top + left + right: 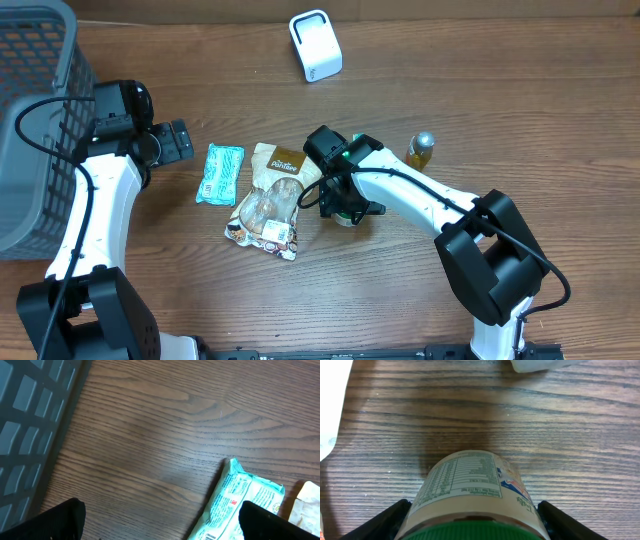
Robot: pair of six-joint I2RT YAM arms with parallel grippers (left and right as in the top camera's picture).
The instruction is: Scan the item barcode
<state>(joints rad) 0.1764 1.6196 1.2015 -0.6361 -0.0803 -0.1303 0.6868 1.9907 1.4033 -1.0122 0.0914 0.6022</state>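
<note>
A jar (470, 490) with a green lid and a printed label lies between the fingers of my right gripper (472, 522), lid toward the camera. The black fingers (385, 522) flank its sides, and a sliver of wood shows beside the right one, so the jaws stand open around it. From overhead, the right gripper (340, 205) covers most of the jar (345, 218) at mid-table. The white scanner (315, 45) stands at the far edge. My left gripper (180, 140) is open and empty over bare wood, next to a teal packet (240, 500).
A grey basket (40, 100) fills the far left corner. The teal packet (219, 173) and a tan snack bag (270, 200) lie left of the right gripper. A small silver-capped bottle (421, 150) stands to its right.
</note>
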